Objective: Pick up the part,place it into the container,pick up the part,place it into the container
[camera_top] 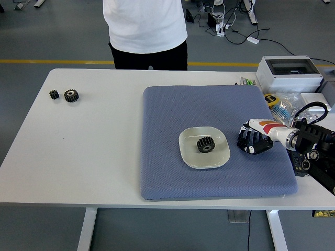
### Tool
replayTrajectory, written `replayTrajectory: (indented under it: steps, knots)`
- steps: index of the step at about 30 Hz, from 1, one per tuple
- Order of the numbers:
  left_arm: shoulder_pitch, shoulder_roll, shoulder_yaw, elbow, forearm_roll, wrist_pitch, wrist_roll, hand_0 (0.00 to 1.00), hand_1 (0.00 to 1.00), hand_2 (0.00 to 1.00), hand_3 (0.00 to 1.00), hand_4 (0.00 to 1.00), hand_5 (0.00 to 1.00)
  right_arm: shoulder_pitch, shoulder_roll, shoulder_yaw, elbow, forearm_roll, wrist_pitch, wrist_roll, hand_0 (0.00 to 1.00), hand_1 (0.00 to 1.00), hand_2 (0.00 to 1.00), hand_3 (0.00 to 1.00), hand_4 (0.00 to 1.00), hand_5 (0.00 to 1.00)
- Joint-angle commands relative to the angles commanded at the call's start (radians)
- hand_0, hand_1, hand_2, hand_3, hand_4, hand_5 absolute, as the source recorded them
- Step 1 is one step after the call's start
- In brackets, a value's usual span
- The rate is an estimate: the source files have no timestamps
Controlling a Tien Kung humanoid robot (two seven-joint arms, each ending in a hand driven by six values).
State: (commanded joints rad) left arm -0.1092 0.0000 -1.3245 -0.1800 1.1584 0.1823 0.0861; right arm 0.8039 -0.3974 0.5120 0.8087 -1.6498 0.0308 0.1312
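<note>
A white square dish (189, 156) sits on the blue-grey mat (172, 115), with a black gear (206, 144) lying in it. Just right of the dish, my right hand (253, 141) is low over the mat, its fingers curled shut around a small black gear that is mostly hidden inside them. Two more black gears lie far off at the table's left: a small one (54, 94) and a larger one (71, 95). My left arm does not show.
A person in a white shirt (145, 26) stands at the far side, hands out of sight. At the back right are a grey box (290, 73) and a bag of small items (279, 104). Bare white tabletop (94, 141) lies left of the mat.
</note>
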Motion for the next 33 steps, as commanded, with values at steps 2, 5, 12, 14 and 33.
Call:
replayTrajectory:
  steps: [2,5,12,14,33]
  knots:
    - [0.000,0.000,-0.001,0.000,0.001,0.000,0.000,0.701,0.679,0.697,0.575,0.691,0.626,-0.001,-0.004,0.012,0.005,-0.002,0.000,-0.001,0.322,0.379,0.442,0.473,0.650,0.124]
    - [-0.001,0.000,0.000,0.000,0.000,0.000,0.000,0.700,0.679,0.698,0.576,0.690,0.628,-0.003,-0.013,0.038,0.021,-0.007,0.002,-0.002,0.320,0.379,0.442,0.476,0.652,0.128]
    - [-0.001,0.000,-0.002,0.000,0.001,0.000,-0.001,0.700,0.679,0.698,0.576,0.690,0.629,-0.016,-0.039,0.112,0.098,-0.018,0.002,-0.009,0.305,0.378,0.443,0.479,0.649,0.142]
    - [-0.001,0.000,-0.004,0.000,0.002,0.000,-0.001,0.700,0.679,0.698,0.576,0.690,0.629,-0.021,-0.046,0.132,0.138,-0.011,0.001,-0.013,0.305,0.378,0.443,0.479,0.649,0.142]
    - [-0.003,0.000,-0.007,0.000,0.005,0.001,-0.001,0.701,0.680,0.698,0.576,0.691,0.630,0.042,-0.010,0.002,0.337,-0.033,0.016,-0.053,0.315,0.384,0.448,0.485,0.655,0.161]
